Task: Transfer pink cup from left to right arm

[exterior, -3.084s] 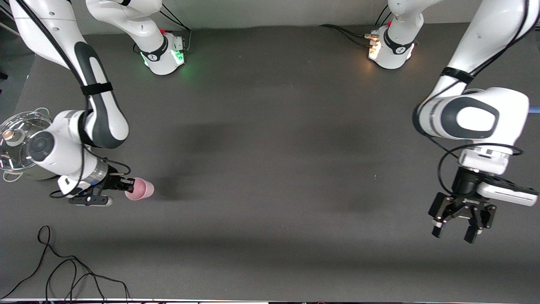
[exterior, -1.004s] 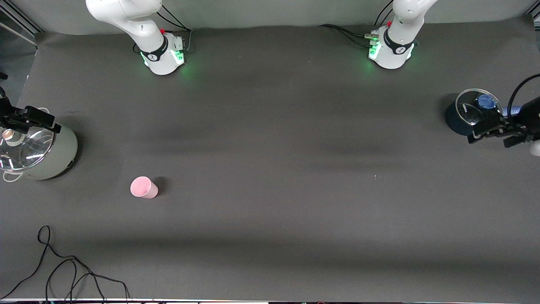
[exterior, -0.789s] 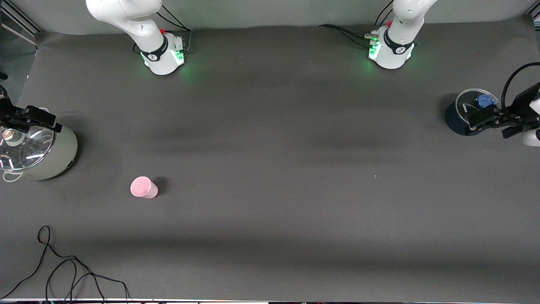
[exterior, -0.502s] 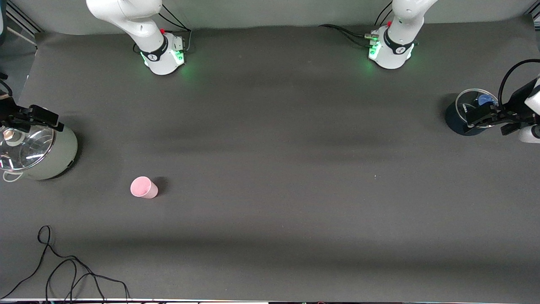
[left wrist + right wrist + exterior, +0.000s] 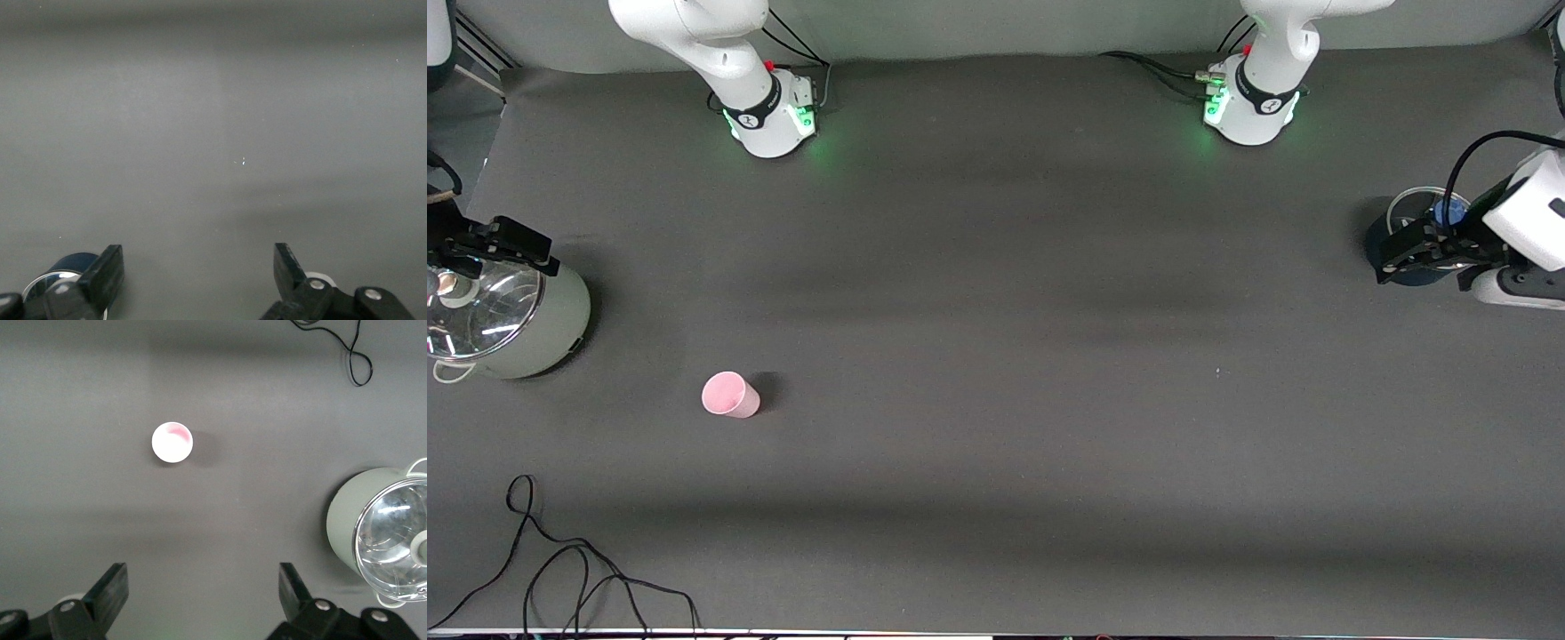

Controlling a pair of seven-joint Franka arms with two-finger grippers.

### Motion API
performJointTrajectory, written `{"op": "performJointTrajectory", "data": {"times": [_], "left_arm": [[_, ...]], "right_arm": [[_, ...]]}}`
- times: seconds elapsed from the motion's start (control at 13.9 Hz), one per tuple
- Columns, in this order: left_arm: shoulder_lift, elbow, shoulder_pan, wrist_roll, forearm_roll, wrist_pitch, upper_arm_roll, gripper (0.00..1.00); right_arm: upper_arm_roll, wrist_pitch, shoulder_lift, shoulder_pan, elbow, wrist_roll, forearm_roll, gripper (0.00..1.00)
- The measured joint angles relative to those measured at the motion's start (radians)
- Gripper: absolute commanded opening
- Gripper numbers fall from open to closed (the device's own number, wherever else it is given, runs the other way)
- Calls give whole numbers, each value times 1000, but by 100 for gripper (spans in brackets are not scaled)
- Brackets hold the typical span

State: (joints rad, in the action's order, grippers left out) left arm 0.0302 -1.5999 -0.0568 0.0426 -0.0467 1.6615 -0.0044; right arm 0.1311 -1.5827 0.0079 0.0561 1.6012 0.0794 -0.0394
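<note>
We see a pale pink cup (image 5: 730, 395) on a dark grey desk (image 5: 996, 356), a sage-green pot (image 5: 511, 324) with a clear glass lid (image 5: 476, 307), a dark navy pot (image 5: 1405, 253), and a black cable (image 5: 560, 569).

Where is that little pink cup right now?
The pink cup stands alone on the table toward the right arm's end, nearer the front camera than the grey-green pot, with no end effector touching it.

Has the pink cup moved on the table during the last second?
No. The pink cup stands at the same spot, equally far from the grey-green pot as before.
</note>
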Motion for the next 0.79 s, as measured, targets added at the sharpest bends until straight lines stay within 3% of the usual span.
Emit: {"op": "performJointTrajectory", "data": {"times": [0.36, 0.79], "left_arm": [[0, 0, -29, 0, 0, 2, 36, 100], [-6, 1, -17, 0, 0, 2, 22, 100]], "right_arm": [[0, 0, 13, 0, 0, 0, 0, 100], [1, 6, 13, 0, 0, 0, 0, 100]]}}
